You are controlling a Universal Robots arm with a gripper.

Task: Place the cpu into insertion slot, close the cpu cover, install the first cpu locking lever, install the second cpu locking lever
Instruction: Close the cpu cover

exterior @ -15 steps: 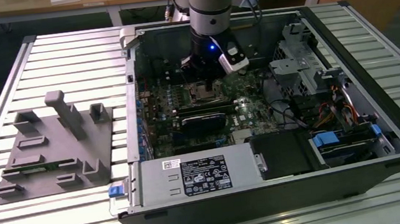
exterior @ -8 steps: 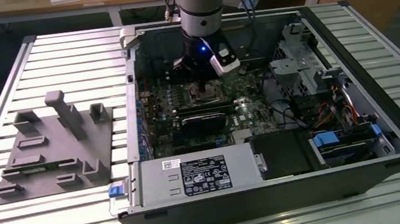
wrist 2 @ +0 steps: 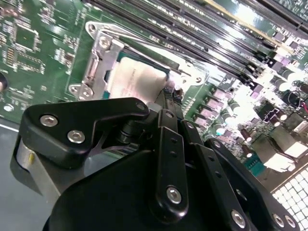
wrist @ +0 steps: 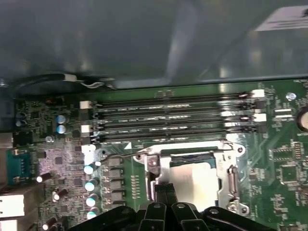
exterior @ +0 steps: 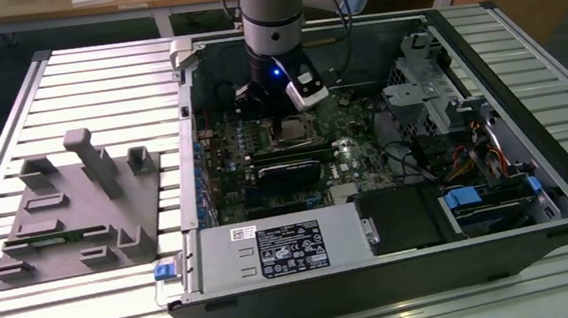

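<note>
Silver-grey cpu (wrist: 192,179) flat, face up, inside cpu cover (wrist: 230,179) window

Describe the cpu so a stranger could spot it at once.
Find the open computer case on the slatted table and the green motherboard inside it. Beside the four long black memory slots lies a shiny metal cover, close by the end effector. The cpu is the pale silver-grey square in its window, flat and plain amid crowded parts.

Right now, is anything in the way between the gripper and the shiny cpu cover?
No, nothing visible. The gripper is right at the edge of the cpu cover, beside the cpu.
</note>
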